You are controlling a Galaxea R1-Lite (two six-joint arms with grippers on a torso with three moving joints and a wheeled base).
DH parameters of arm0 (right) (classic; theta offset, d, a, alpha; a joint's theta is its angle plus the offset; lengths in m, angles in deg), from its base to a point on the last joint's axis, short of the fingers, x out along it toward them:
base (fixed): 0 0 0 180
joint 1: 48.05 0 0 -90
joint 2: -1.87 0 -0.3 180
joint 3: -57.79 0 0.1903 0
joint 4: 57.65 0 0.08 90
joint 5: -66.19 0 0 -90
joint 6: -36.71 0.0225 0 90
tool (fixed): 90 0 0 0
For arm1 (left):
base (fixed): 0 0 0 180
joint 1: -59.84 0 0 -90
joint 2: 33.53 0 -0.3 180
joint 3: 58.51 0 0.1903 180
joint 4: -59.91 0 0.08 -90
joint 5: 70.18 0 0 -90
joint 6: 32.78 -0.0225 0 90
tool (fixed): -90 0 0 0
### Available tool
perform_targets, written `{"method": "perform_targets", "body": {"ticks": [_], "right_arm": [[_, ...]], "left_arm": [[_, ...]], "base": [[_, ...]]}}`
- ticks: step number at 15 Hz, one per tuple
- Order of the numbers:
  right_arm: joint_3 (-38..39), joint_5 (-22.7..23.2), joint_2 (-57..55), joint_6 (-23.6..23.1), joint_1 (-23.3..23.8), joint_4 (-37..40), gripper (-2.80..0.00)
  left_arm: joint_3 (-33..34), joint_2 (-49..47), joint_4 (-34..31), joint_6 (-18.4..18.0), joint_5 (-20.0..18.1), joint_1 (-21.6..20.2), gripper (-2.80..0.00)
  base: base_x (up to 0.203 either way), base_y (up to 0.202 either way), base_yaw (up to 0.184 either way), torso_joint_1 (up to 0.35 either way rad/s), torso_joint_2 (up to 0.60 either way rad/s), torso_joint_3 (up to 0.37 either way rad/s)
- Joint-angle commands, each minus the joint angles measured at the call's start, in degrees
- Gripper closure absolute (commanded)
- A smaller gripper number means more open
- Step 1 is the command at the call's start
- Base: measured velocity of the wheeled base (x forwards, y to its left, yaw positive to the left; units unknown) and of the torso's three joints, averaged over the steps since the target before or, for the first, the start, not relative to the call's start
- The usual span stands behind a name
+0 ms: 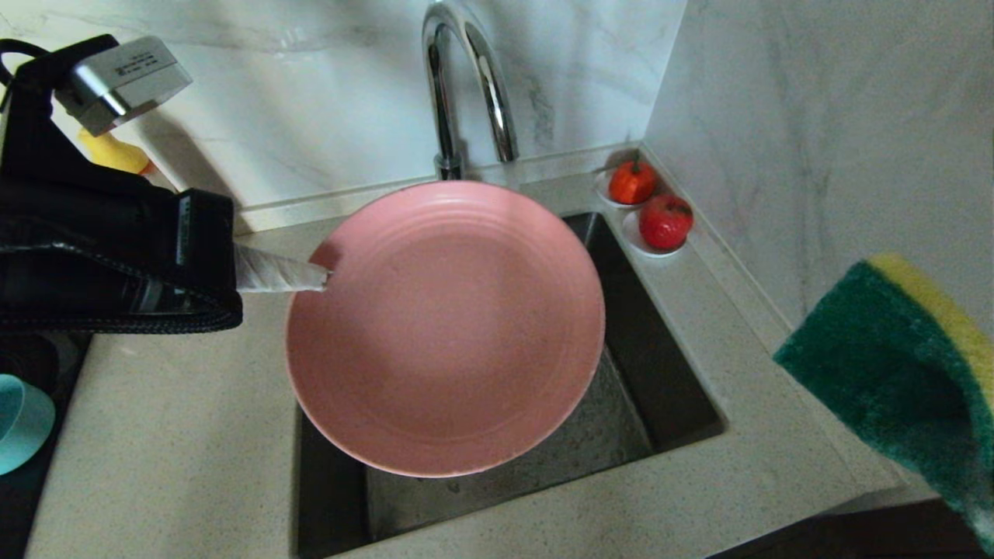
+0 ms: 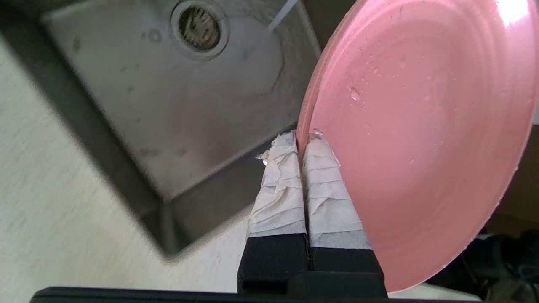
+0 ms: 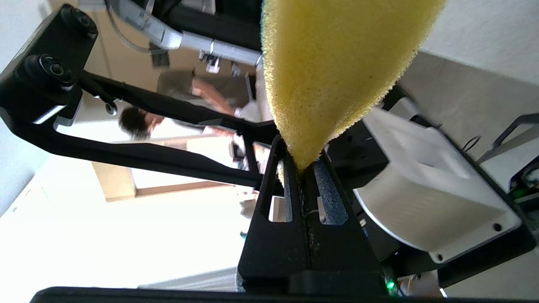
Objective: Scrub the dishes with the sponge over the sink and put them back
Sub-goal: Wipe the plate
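My left gripper (image 1: 322, 277) (image 2: 301, 136) is shut on the left rim of the wide pink plate (image 1: 444, 326) (image 2: 421, 126). It holds the plate tilted above the steel sink (image 1: 660, 388) (image 2: 189, 105), hollow side up, with water drops on it. At the right edge of the head view hangs the sponge (image 1: 893, 380), green pad facing the plate and yellow foam behind. My right gripper (image 3: 301, 162) is shut on the sponge's yellow foam (image 3: 337, 63); the gripper itself is outside the head view. A teal-blue bowl (image 1: 19, 419) shows at the far left edge.
The chrome gooseneck tap (image 1: 466, 85) rises behind the plate. An orange-red mini pumpkin and a red apple (image 1: 633, 182) (image 1: 665, 221) sit on small white saucers in the back right corner by the marble wall. The round drain strainer (image 2: 198, 27) lies in the basin. A person (image 3: 139, 122) shows in the background.
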Motion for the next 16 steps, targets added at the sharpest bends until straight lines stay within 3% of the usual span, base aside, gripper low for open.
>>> {"method": "perform_targets", "body": {"ticks": [1, 4, 8, 16], "right_arm": [[-2.11, 0.22, -3.09, 0.20, -3.00, 0.35, 0.00], [-4.17, 0.05, -6.31, 0.13, -7.49, 0.83, 0.00], [-4.31, -0.06, -11.01, -0.27, -11.36, 0.48, 0.00], [-8.67, 0.14, -21.90, -0.66, -14.29, -0.49, 0.00]], "left_arm": [[2.92, -0.16, 5.09, -0.34, 0.22, 1.23, 0.00], [3.23, 0.95, 6.39, -1.80, 0.37, 3.65, 0.00], [9.48, 3.47, 6.75, -10.22, 0.31, 4.36, 0.00], [10.61, -0.63, 16.03, -9.46, 1.35, 4.28, 0.00]], "base": [[0.000, 0.000, 0.000, 0.000, 0.00, 0.000], [0.000, 0.000, 0.000, 0.000, 0.00, 0.000], [0.000, 0.000, 0.000, 0.000, 0.00, 0.000], [0.000, 0.000, 0.000, 0.000, 0.00, 0.000]]}}
